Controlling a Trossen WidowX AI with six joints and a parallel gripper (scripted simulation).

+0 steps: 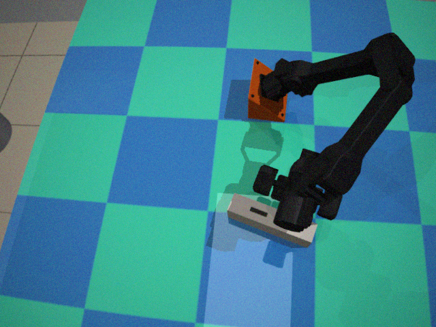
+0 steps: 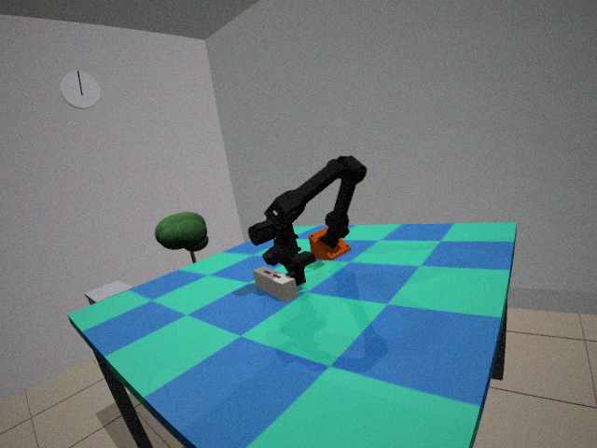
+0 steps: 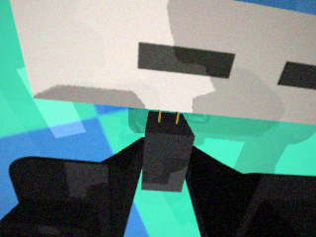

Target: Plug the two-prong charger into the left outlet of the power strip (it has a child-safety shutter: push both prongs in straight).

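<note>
The beige power strip [image 1: 242, 206] [image 2: 277, 286] [image 3: 89, 44] lies on the table with its outlets facing up. In the wrist view the left outlet [image 3: 187, 60] is a dark slot, and the right outlet [image 3: 301, 75] is cut off by the frame edge. My gripper [image 2: 298, 280] [image 3: 163, 143] is shut on the dark charger [image 3: 169, 155]. Its two gold prongs [image 3: 169, 117] point toward the strip; their tips show at the strip's near edge, outside the left outlet and below it in the picture. Whether they touch the strip I cannot tell. The top view has the charger hidden under the gripper.
The arm's orange base [image 1: 267, 105] [image 2: 328, 245] stands on the checkered table [image 1: 158, 161] [image 2: 366, 328], behind the strip in the exterior view. The arm's shadow falls across the table and strip. A tree-like plant [image 2: 182, 231] and a clock [image 2: 79, 90] are beyond the table.
</note>
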